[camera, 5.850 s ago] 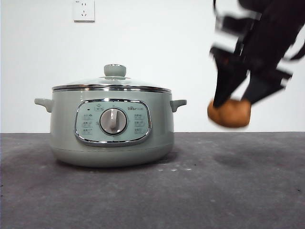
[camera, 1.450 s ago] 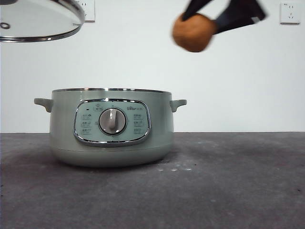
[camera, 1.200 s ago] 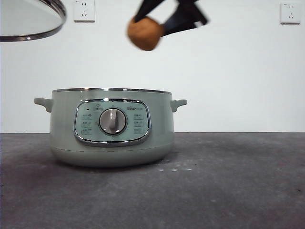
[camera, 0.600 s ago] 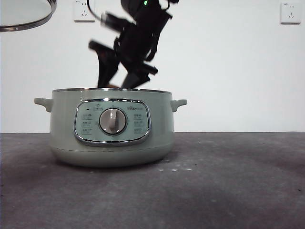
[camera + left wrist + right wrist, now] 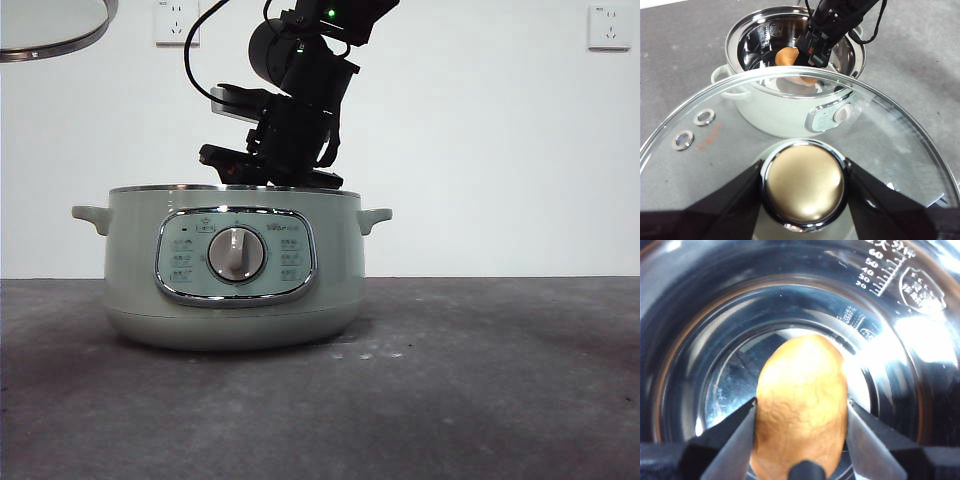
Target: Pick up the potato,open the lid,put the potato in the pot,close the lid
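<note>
The pale green pot [image 5: 130,270] stands open on the table. My right arm [image 5: 295,110] reaches down into it from above. Inside the steel bowl [image 5: 715,300], my right gripper [image 5: 801,412] is shut on the orange-brown potato [image 5: 801,395]. From the front the pot wall hides the potato and those jaws. Whether the potato touches the pot's bottom I cannot tell. My left gripper [image 5: 804,184] is shut on the knob [image 5: 804,181] of the glass lid [image 5: 715,145], held high and to the left of the pot [image 5: 780,117]. Only the lid's rim [image 5: 60,42] shows at the front view's top left corner. Through the glass I see the potato [image 5: 786,56].
The pot rests on a dark grey tabletop [image 5: 480,380] in front of a white wall with two sockets [image 5: 176,22] [image 5: 609,27]. A black cable [image 5: 195,60] loops beside the right arm. Small handles [image 5: 374,217] stick out on the pot's sides.
My right arm has swung left and come down, carrying the potato from above the pot into it. The lid has stayed high at the left.
</note>
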{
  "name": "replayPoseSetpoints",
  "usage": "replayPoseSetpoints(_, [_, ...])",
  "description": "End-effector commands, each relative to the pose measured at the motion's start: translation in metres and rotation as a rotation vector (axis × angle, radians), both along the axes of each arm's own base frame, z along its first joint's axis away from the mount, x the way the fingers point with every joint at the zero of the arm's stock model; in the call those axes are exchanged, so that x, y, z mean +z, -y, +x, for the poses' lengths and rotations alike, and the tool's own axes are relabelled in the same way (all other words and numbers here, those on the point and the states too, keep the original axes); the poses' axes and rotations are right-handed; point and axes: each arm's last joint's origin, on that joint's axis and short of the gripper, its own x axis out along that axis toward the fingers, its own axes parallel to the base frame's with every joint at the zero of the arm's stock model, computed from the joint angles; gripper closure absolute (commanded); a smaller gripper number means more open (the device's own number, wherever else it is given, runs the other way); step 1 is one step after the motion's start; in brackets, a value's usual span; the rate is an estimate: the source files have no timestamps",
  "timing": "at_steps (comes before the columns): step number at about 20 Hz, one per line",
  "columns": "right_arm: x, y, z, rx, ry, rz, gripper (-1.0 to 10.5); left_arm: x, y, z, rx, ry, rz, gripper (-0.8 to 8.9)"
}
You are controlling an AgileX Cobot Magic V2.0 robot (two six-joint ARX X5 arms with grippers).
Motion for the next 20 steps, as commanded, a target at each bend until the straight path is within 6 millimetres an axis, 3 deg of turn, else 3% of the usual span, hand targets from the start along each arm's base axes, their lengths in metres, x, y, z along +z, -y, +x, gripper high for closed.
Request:
replayPoseSetpoints(1, [-0.016,-0.003,0.001,0.009,-0.032,-0.028,9.2,0.005,0.000,-0.001,-0.006,0.051,-0.016,8.22])
replayPoseSetpoints(4, [-0.016,-0.005,0.000,0.010,-0.031,-0.027,5.2,0.005,0.000,-0.001,-0.006,0.050,-0.016,8.22])
replayPoseSetpoints(5, [-0.015,-0.005,-0.001,0.010,-0.031,-0.021,5.0,0.005,0.000,-0.001,-0.006,0.050,-0.017,8.22])
replayPoseSetpoints(8, [0.007,-0.002,-0.005,0.007,0.008,0.013,5.0,0.005,0.000,-0.001,-0.007,0.049,-0.017,8.22])
replayPoseSetpoints(11, [0.057,0.009,-0.019,0.006,0.087,0.077,5.0,0.005,0.000,-0.001,-0.009,0.049,-0.019,8.22])
replayPoseSetpoints(15, [0.132,0.041,-0.057,-0.008,0.153,0.144,5.1,0.006,0.000,-0.001,-0.010,0.058,-0.021,8.22])
replayPoseSetpoints(20, [0.183,0.078,-0.103,-0.009,0.151,0.143,5.1,0.008,0.001,0.003,-0.012,0.080,-0.024,8.22])
